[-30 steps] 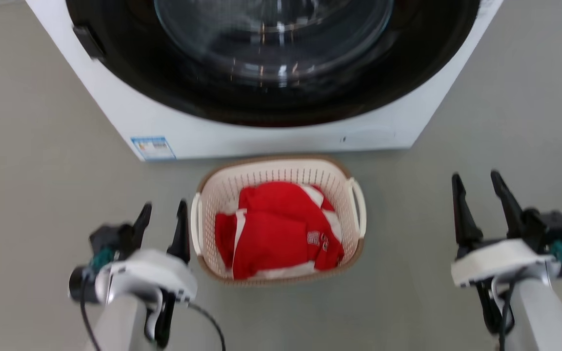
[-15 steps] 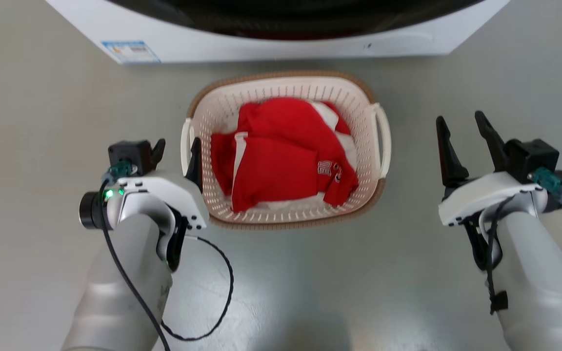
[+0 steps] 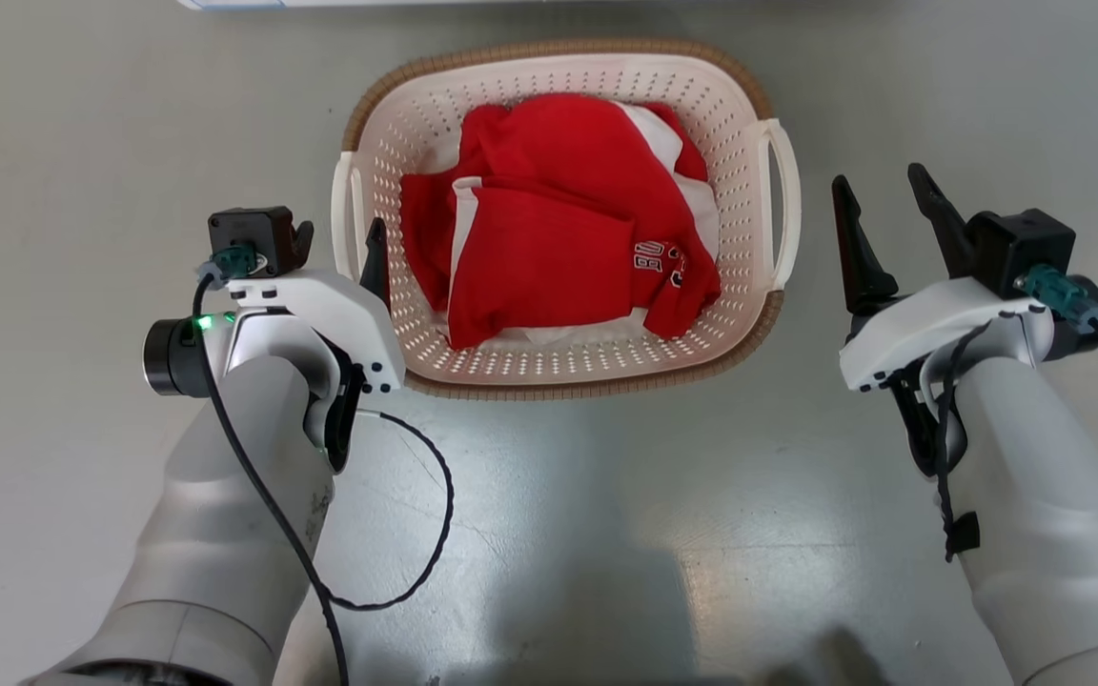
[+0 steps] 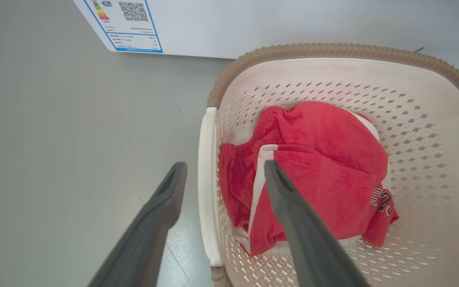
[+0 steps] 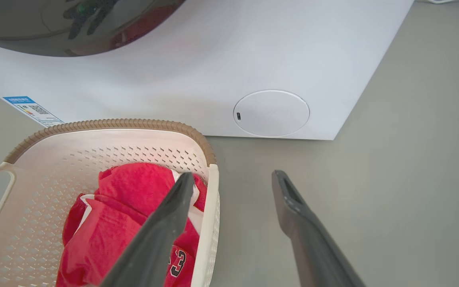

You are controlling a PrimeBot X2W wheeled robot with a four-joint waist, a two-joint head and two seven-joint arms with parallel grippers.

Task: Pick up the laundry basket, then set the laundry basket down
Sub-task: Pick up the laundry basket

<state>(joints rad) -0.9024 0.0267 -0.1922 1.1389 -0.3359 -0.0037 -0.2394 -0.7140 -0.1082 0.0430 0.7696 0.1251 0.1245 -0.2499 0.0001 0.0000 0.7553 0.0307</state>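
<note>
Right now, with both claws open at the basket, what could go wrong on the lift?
1. The left claw straddles the left handle with its inner finger over the red cloth; closing may pinch cloth too.
2. The right claw stands apart from the right handle; a lift by the left alone would likely tilt the basket.
3. The washer is close behind; a forward swing could bump it.

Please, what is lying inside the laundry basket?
Inside the laundry basket lies a crumpled red garment with white trim and printed digits. It covers most of the bottom, so anything underneath it cannot be seen.
</note>
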